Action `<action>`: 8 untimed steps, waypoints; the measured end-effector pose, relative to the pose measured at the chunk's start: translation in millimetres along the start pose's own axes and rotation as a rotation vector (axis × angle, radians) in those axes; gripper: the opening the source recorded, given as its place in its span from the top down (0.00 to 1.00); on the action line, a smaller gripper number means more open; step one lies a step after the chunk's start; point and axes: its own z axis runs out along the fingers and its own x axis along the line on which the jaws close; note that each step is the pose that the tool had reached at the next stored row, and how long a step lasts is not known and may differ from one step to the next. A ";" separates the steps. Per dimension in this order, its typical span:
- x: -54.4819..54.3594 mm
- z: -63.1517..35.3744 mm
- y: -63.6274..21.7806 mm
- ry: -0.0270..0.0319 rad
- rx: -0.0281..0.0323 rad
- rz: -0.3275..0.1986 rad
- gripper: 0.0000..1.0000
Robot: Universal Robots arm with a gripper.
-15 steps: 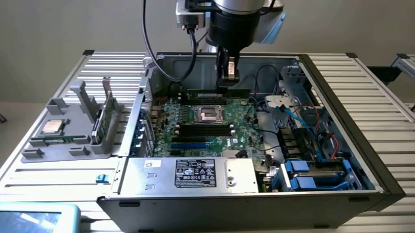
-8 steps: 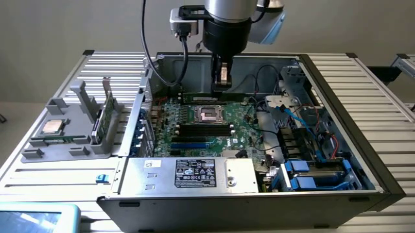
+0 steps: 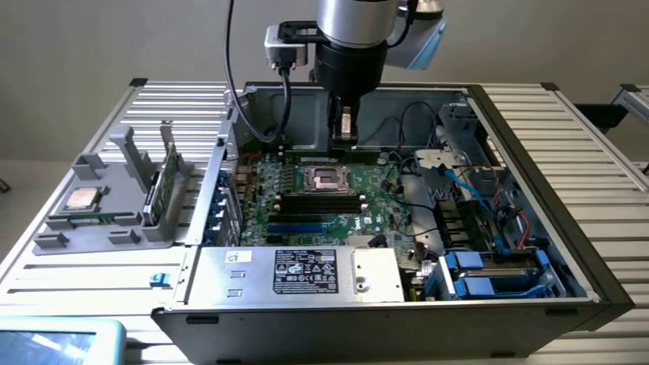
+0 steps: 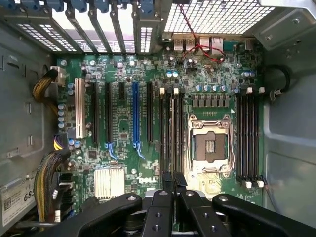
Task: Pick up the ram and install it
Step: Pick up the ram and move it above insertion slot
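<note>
Evidently the nearly closed jaws are pinching the light, stiff, fragile ram (image 3: 347, 120) by its faces, memory slots (image 4: 173, 133) lying beneath.

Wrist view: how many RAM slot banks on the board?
2. One bank sits between the CPU socket and the expansion slots; the other bank is past the socket, by the case wall.

Has the motherboard (image 3: 381, 201) flat inside the case (image 3: 355, 334) on the surface (image 3: 588, 137), the pincer (image 3: 345, 137) above its far part, the power supply (image 3: 294, 274) along its near edge, and a holder (image 3: 102, 228) bearing a processor chip (image 3: 87, 198) and a card (image 3: 163, 182) beside the case at the exterior view's left.
</note>
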 end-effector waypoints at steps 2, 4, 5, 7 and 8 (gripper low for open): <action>-1.6 3.7 0.4 0.0015 0.0001 0.001 0.89; -3.2 7.5 1.5 0.0036 0.0003 0.001 0.89; -4.1 9.4 2.3 0.0046 0.0003 0.002 0.89; -6.1 13.4 4.0 0.0062 0.0004 0.002 0.89; -6.9 15.3 4.9 0.0071 0.0005 0.002 0.89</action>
